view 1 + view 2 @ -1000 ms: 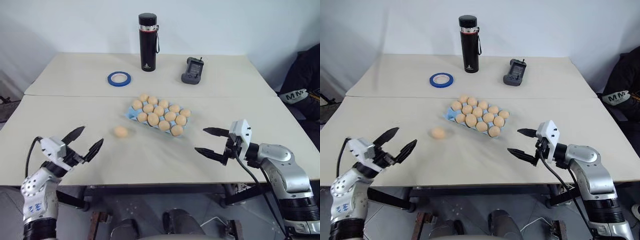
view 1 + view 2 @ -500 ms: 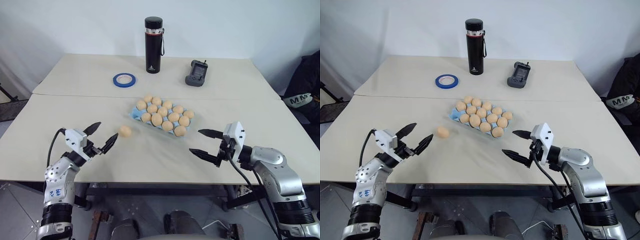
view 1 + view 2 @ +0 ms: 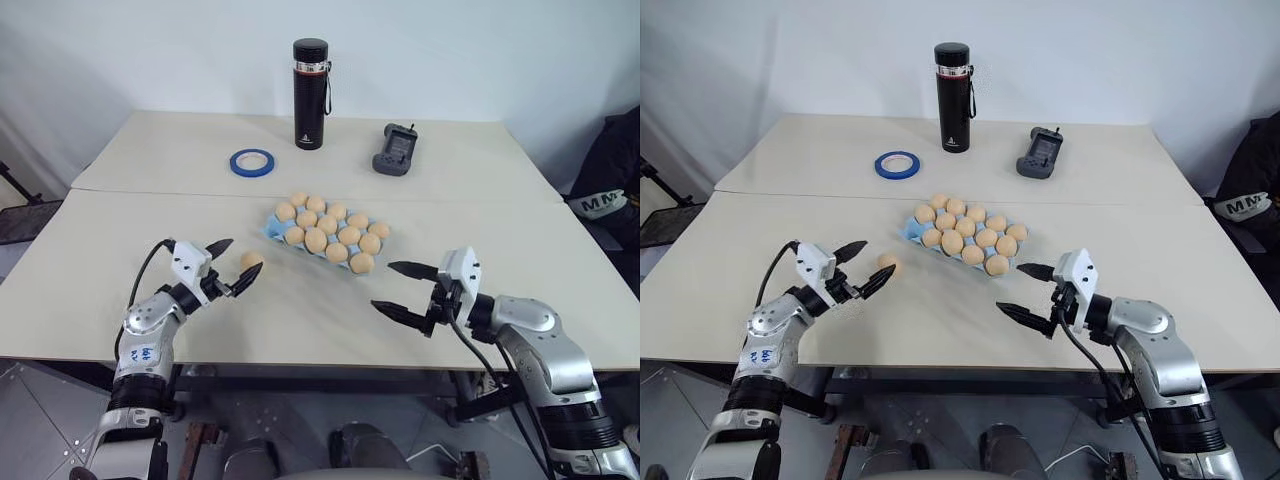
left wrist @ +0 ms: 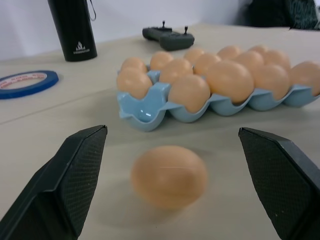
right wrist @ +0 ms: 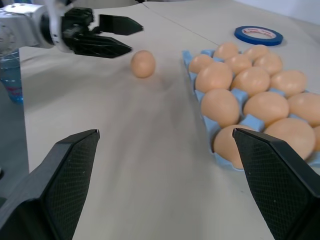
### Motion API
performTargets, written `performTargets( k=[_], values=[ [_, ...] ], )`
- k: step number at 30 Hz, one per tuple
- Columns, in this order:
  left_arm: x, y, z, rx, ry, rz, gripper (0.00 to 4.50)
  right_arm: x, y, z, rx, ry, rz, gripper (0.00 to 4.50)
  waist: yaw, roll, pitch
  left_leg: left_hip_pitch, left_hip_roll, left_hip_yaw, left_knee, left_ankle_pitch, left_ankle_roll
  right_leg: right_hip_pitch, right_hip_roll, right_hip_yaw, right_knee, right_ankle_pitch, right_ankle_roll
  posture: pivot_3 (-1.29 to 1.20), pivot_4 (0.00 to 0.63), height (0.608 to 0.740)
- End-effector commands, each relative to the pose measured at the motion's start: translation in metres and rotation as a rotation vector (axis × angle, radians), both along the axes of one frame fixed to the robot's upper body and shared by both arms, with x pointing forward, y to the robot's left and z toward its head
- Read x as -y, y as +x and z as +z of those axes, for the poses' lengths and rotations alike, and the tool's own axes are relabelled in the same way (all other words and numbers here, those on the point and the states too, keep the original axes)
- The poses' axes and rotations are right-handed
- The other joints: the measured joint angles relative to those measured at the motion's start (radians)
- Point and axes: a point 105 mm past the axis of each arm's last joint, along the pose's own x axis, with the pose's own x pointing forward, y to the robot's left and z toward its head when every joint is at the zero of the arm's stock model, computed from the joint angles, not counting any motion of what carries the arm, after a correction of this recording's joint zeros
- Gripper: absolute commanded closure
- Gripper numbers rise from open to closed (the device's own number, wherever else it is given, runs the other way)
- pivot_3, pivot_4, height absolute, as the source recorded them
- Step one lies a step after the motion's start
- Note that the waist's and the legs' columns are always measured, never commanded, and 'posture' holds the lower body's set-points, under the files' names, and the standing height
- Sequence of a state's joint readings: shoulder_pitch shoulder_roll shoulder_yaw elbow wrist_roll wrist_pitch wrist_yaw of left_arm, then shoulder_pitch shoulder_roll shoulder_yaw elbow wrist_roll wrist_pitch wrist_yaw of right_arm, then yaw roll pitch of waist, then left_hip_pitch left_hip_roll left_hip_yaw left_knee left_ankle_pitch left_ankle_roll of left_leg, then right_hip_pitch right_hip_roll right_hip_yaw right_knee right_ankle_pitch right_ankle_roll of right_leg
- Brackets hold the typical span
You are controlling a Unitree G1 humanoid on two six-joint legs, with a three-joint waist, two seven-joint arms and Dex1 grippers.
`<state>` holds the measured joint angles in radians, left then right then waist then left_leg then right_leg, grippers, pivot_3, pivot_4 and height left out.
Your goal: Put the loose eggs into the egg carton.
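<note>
One loose egg (image 3: 250, 260) lies on the table just left of the egg carton (image 3: 269, 229), a light-blue tray holding several eggs. The carton's corner cup (image 4: 142, 108) nearest that egg is empty. My left gripper (image 3: 244, 257) is open and level, its two black fingers flanking the loose egg (image 4: 169, 176) without touching it. My right gripper (image 3: 382, 286) hangs open over the table to the right of the carton, near its front end, with nothing between its fingers. The right wrist view shows the left gripper (image 5: 136, 37) beside the egg (image 5: 143, 63).
A black flask (image 3: 310, 93), a blue tape roll (image 3: 251, 162) and a black handheld controller (image 3: 393, 148) stand on the far table half. A person's dark sleeve (image 3: 612, 185) shows at the right edge. A seam runs across the table behind the carton.
My left gripper has reached forward and to the right, so its open fingers now bracket the loose egg. The right gripper has moved a little to the left. The camera has shifted.
</note>
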<state>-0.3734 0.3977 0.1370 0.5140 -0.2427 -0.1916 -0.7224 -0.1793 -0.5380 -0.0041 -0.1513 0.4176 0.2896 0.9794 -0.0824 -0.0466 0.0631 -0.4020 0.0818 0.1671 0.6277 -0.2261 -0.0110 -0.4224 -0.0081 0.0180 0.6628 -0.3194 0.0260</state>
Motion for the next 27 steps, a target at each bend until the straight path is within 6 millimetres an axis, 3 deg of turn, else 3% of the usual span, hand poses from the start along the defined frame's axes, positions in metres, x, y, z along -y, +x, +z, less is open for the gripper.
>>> performTargets(
  k=[1,14,15,16,17,18,21,22,27],
  values=[
    [0.005,0.010,0.006,0.012,0.021,0.005,0.00,0.000,0.002,0.007,0.040,0.007,-0.006,0.04,-0.001,0.000,0.000,0.000,0.000,0.000,0.000,0.000,0.000,0.000,0.000,0.000,0.000,0.000,0.000,0.00,0.000,0.740],
    [0.015,0.026,-0.008,-0.113,0.063,0.001,0.00,-0.003,0.002,0.010,0.055,0.006,-0.020,0.04,0.000,0.000,0.000,0.000,0.000,-0.001,0.000,0.000,0.000,0.000,0.000,-0.001,0.000,0.000,0.000,0.00,0.000,0.740],
    [0.016,0.026,-0.008,-0.114,0.056,-0.007,0.20,-0.003,0.002,0.010,0.056,0.006,-0.022,0.01,0.000,0.000,0.000,0.000,0.000,-0.001,0.000,0.000,0.000,0.000,0.000,-0.001,0.000,0.000,0.000,0.00,0.150,0.740],
    [0.017,0.026,-0.008,-0.118,0.048,-0.013,0.40,-0.002,0.002,0.010,0.058,0.004,-0.024,0.00,0.002,-0.003,0.038,0.000,0.000,-0.001,0.000,0.000,0.000,0.000,0.000,-0.001,0.000,0.000,0.000,0.00,0.150,0.740],
    [0.018,0.027,-0.008,-0.119,0.044,-0.014,0.63,-0.002,0.003,0.010,0.058,0.004,-0.026,0.00,0.003,-0.004,0.054,0.014,0.001,-0.002,0.002,-0.001,0.001,0.009,-0.001,-0.001,-0.002,-0.002,-0.005,0.00,0.150,0.740],
    [0.018,0.027,-0.007,-0.118,0.044,-0.017,0.90,-0.002,0.003,0.011,0.060,0.003,-0.029,0.00,0.007,-0.002,0.058,0.013,0.000,-0.004,-0.001,-0.001,0.001,0.014,-0.001,-0.001,-0.006,-0.006,-0.019,0.00,0.150,0.740],
    [0.020,0.025,-0.005,-0.125,0.029,-0.046,1.68,-0.001,0.003,0.012,0.065,0.001,-0.037,0.00,0.013,0.001,0.060,0.015,-0.002,-0.004,-0.005,0.003,0.004,0.017,-0.003,0.000,-0.006,-0.006,-0.015,0.00,0.150,0.740],
    [0.020,0.025,-0.005,-0.124,0.029,-0.048,1.80,0.000,0.003,0.012,0.066,0.000,-0.039,0.00,0.019,0.001,0.060,0.015,-0.002,-0.004,-0.006,0.003,0.004,0.016,-0.002,-0.001,-0.006,0.001,-0.003,0.00,0.150,0.740],
    [0.025,0.028,0.003,-0.080,0.026,-0.045,1.98,0.002,0.005,0.013,0.070,-0.001,-0.044,0.00,0.029,0.003,0.061,0.015,-0.001,-0.004,-0.008,0.002,0.002,0.013,-0.001,-0.001,-0.004,0.000,-0.004,0.00,0.150,0.740]
  ],
)
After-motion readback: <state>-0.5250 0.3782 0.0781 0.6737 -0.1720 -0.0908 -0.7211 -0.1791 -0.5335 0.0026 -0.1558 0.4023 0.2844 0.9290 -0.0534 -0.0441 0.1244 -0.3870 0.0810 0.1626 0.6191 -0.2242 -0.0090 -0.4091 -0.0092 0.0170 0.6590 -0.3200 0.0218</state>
